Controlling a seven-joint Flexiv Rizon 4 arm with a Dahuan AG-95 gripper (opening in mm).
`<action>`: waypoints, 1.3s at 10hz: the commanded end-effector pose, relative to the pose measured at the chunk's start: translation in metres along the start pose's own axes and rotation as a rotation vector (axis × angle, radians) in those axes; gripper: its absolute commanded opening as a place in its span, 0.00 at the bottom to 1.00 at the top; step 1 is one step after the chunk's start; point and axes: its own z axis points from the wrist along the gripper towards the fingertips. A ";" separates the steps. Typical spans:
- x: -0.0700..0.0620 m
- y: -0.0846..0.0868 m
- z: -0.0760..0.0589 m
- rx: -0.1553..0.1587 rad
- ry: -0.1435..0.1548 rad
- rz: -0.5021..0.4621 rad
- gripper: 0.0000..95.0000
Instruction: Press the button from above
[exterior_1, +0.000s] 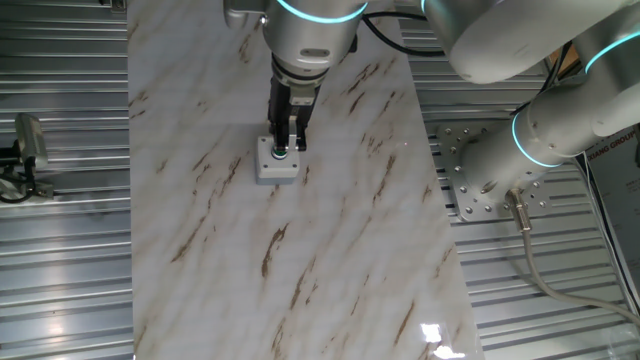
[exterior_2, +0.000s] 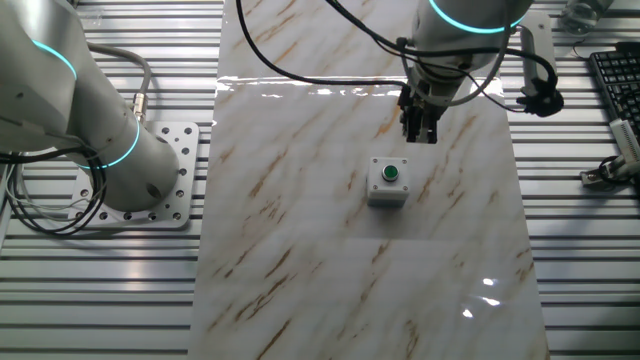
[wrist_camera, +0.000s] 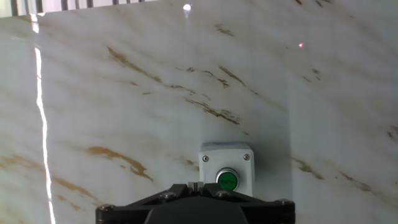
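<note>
The green button sits in the top of a small light grey square box on the marble-patterned board. It also shows in the one fixed view and low in the hand view. My gripper points straight down and hangs above the board just beyond the box, apart from it. In the one fixed view the gripper overlaps the box's far edge. In the hand view the two fingertips touch each other, shut and empty, slightly left of the button.
The marble board lies on a ribbed metal table. The arm's base plate is at the left. A keyboard and a clamp lie at the right edge.
</note>
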 end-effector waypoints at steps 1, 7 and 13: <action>0.000 -0.001 0.000 0.002 0.003 0.000 0.00; 0.000 -0.001 0.000 0.005 0.008 -0.003 0.00; 0.002 -0.008 -0.003 0.003 0.019 -0.012 0.00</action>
